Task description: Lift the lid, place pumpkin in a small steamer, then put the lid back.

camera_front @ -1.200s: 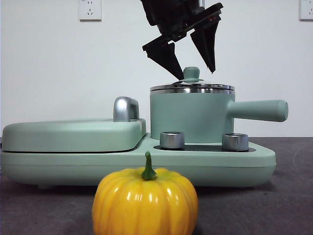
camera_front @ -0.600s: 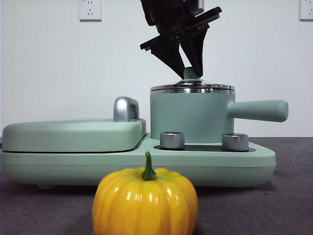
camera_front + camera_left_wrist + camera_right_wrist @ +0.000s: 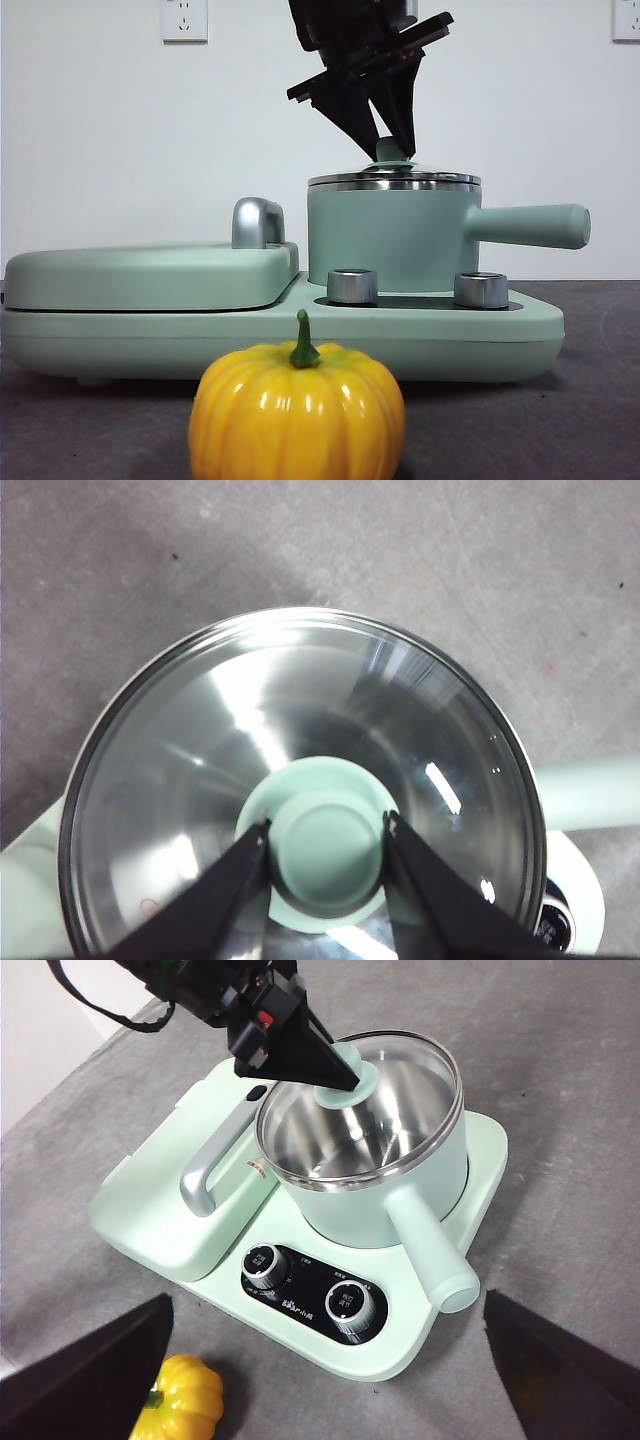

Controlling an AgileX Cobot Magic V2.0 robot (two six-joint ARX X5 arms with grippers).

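Left wrist view: left tool [image 3: 326, 832] clamps lid [image 3: 300, 780] knob atop small steamer [image 3: 390, 240].

My left gripper [image 3: 388, 140] covers the sides of the lid [image 3: 300, 780] knob. The front view's bottom edge cuts off the pumpkin [image 3: 297, 415]. Print around the dials [image 3: 305, 1290] is too small to read. The small steamer [image 3: 390, 235] hides its inside from the front.

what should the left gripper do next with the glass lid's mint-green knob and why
Probably lift straight up. The left gripper is shut on the mint-green knob of the round glass lid, which sits on the mint-green cylindrical steamer pot; the yellow-orange ribbed pumpkin waits on the table.
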